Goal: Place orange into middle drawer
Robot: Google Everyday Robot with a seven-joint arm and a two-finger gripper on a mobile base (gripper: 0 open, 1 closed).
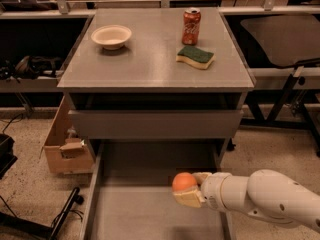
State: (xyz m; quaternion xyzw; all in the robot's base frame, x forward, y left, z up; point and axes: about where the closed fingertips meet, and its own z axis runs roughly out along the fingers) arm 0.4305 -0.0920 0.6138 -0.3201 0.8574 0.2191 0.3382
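The task is well advanced but not finished. The middle drawer [135, 209] stands pulled out, its flat grey floor and low side walls exposed, so nothing is left to do on opening it. The orange [183, 182] is off the cabinet top and inside the drawer's outline, toward the right side and about midway front to back. The gripper [190, 188] reaches in from the right on the white arm [270, 199], and its jaws are closed on the orange, one tan finger under the fruit and the other behind it.

What is left is the set-down and the release. From this angle it is hard to judge whether the orange touches the floor or hangs a little above it. It looks to be just above, since the lower finger lies between fruit and floor. My reading is that the remaining steps are a short descent, opening the jaws, and pulling the arm clear. A round fruit may roll on the flat floor once it is free.

Above, the upper drawer [155, 124] shows only its front panel. On the cabinet top [150, 66] sit a bowl [111, 36], a can [191, 26] and a sponge [195, 57], all well apart from the work.
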